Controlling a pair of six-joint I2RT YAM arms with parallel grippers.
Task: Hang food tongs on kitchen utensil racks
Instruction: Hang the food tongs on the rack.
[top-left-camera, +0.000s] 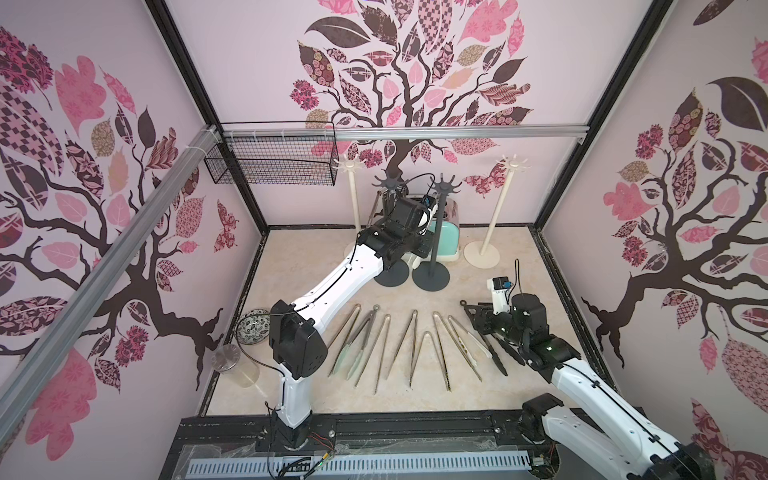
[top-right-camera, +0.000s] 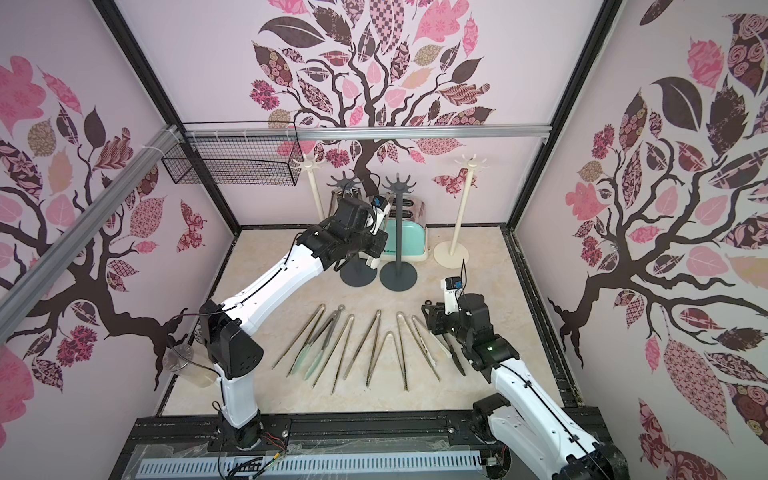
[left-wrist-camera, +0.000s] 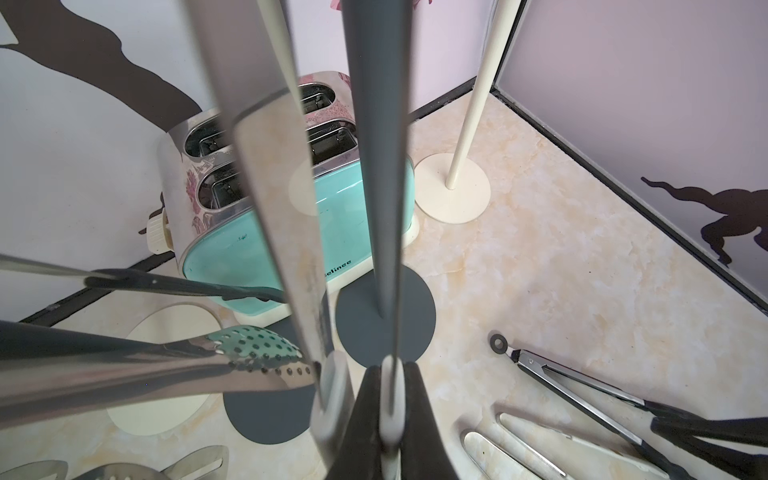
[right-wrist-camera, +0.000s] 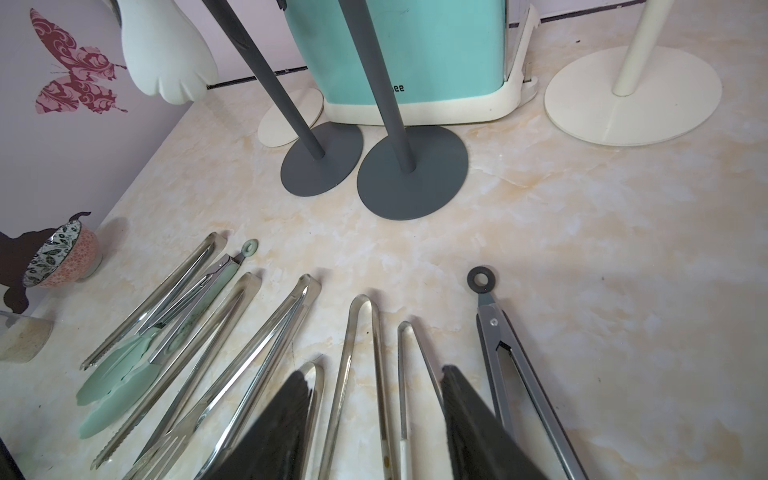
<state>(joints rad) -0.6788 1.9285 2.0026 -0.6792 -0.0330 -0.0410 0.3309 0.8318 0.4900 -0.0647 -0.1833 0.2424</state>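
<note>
My left gripper (left-wrist-camera: 391, 370) is raised at the back, shut on the cream tip of one arm of food tongs (left-wrist-camera: 270, 199). These stand upright beside a dark grey kitchen utensil rack (top-left-camera: 388, 180); their top end is hidden. Other tongs (left-wrist-camera: 253, 345) hang there too. A second dark rack (top-left-camera: 440, 187) and two cream racks (top-left-camera: 352, 166) (top-left-camera: 513, 164) stand nearby. Several tongs (top-left-camera: 390, 345) lie in a row on the table, one pair mint-tipped (right-wrist-camera: 124, 365). My right gripper (right-wrist-camera: 374, 374) hovers open, with nothing in it, over the row's right end, next to ring-ended grey tongs (right-wrist-camera: 498, 332).
A mint toaster (top-left-camera: 446, 237) stands behind the dark racks. A black wire mesh basket (top-left-camera: 274, 166) hangs on the back rail at the left. A patterned bowl (top-left-camera: 253, 330) and a clear jar (top-left-camera: 232, 365) sit by the left wall.
</note>
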